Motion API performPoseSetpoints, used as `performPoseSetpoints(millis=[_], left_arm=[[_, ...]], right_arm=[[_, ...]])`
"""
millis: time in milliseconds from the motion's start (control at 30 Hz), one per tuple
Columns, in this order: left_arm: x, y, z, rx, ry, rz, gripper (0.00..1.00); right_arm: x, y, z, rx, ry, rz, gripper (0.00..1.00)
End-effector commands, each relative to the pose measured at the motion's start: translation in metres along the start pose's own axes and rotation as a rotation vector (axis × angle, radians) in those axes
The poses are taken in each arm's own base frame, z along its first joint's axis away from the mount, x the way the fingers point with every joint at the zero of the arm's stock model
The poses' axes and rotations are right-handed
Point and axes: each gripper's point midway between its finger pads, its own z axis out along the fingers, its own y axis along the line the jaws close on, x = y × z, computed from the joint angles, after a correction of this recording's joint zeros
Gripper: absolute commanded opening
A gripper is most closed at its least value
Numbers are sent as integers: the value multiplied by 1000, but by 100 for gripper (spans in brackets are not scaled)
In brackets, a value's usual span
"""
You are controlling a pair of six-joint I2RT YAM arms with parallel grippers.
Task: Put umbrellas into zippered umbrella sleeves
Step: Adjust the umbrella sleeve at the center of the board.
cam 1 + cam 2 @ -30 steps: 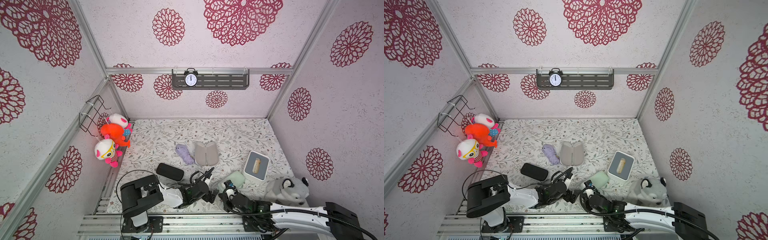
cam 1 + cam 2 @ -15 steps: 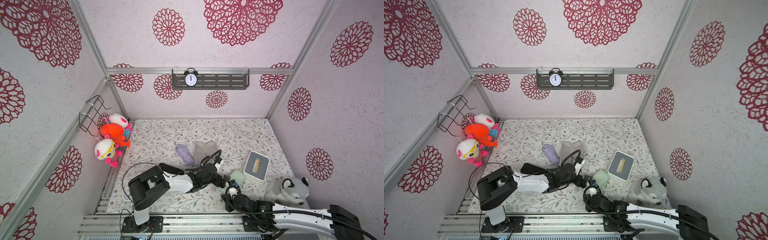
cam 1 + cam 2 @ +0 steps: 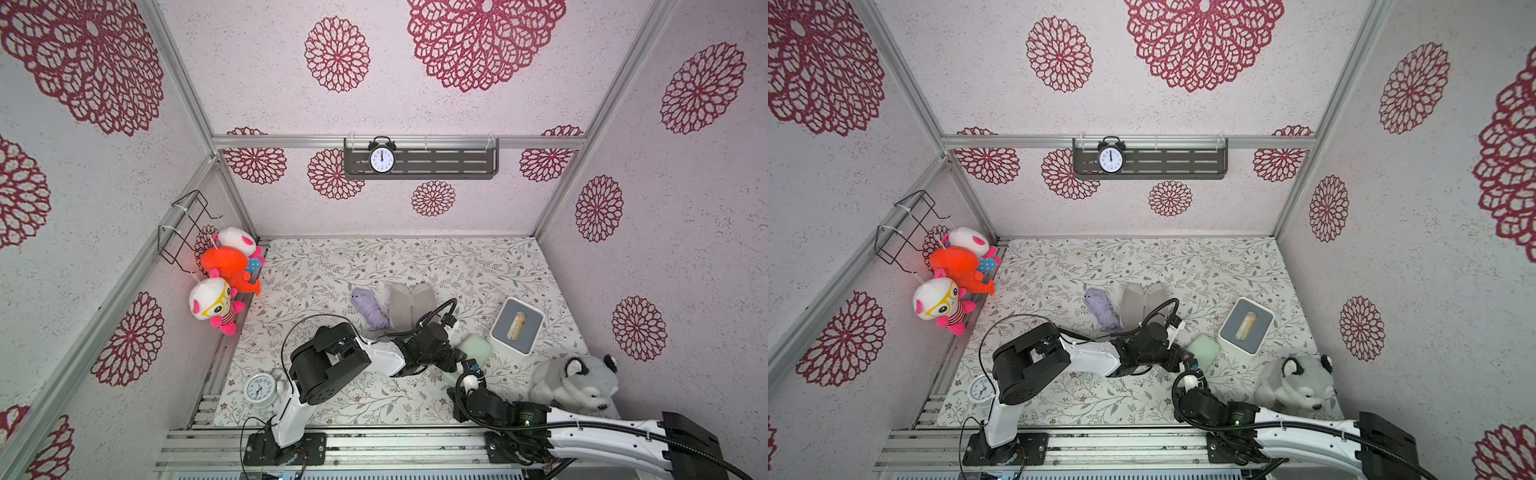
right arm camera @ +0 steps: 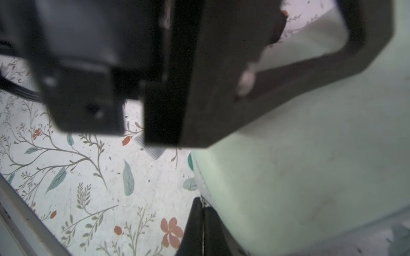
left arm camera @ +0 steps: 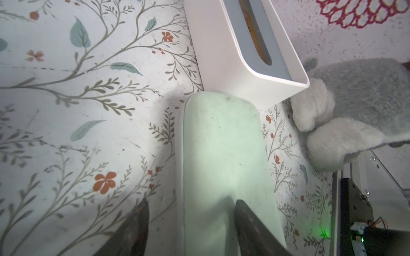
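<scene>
Left of centre lies the lilac umbrella (image 3: pixel 369 309), just beside an open grey-lined case (image 3: pixel 409 303). Next, the left gripper (image 5: pixel 190 201) stands parted astride one long edge of the mint case (image 3: pixel 478 348) (closed); the right gripper (image 4: pixel 200 212) is clenched at its near end.

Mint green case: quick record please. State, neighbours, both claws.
case: mint green case, closed, flat on the floral mat
neighbours: white box at one end; grey plush husky nearby
left claw: open, straddling one long edge of the case
right claw: shut, tips at the case's seam
</scene>
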Motion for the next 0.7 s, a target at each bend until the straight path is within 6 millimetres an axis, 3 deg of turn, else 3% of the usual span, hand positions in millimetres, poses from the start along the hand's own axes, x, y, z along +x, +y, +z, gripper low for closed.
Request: performPoseSetpoints(millis=[0,67,100,233,400,533,600,667], left_arm=[[43,26,-15,-80,100,-24,52],[50,33,-26,-113,98,-34,48],[41,32,-38,-122,63,-45,47],[55,47,-64,-175,39,-98,40],[72,42,-82,-163,28,-114,37],[62,35,-91,-143,-20,-99,39],[49,31,-95,-146,-45,-64,44],[35,25,-95,-160,-50,-9,48]], right_arm=[[-2,8,-2,-19,14,-18,0],[-3,7,-2,-3,13,-24,0],[-3,7,-2,3,18,-30,0],[1,5,2,27,39,-41,0],[7,4,4,42,70,-37,0],[16,11,1,-1,120,-10,0],[13,13,-1,-7,117,-6,32],[4,14,-7,-7,89,-4,48]])
